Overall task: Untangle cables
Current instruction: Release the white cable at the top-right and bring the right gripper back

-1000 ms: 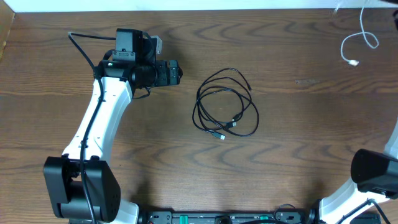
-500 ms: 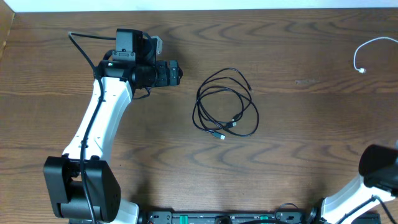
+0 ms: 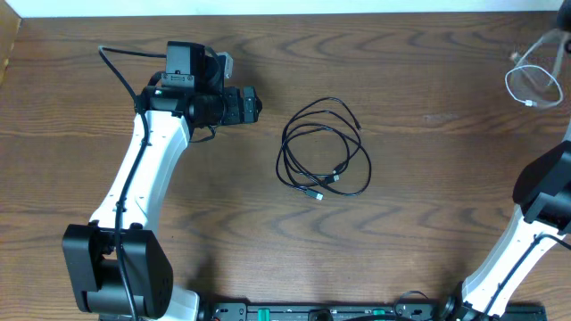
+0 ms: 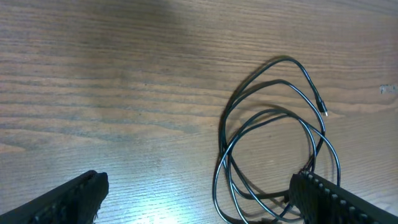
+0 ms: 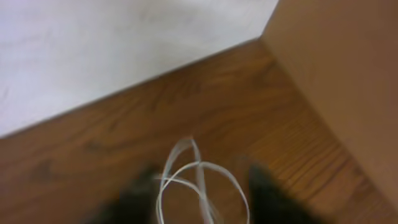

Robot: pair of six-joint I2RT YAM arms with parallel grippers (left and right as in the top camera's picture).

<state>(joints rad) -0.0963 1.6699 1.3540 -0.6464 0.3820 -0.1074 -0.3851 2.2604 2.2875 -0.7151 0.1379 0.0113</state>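
Observation:
The black cable (image 3: 323, 147) lies coiled in loose loops at the middle of the table, also in the left wrist view (image 4: 273, 149). My left gripper (image 3: 252, 104) hovers just left of it, open (image 4: 199, 205), its right finger (image 4: 329, 199) over the coil's edge, gripping nothing. The white cable (image 3: 533, 80) hangs in loops at the far right edge. In the blurred right wrist view the white cable (image 5: 199, 180) sits loose between my right gripper's (image 5: 202, 199) parted fingers. The right gripper itself is outside the overhead view.
The right arm (image 3: 540, 205) rises along the right edge. A pale wall strip (image 3: 268, 7) borders the table's far edge. A brown board (image 5: 336, 74) stands at the table's far right corner.
The white cable has shifted along the far right edge and now hangs in a loop. The right arm has swung up into view. The right jaws have parted. The left arm is still.

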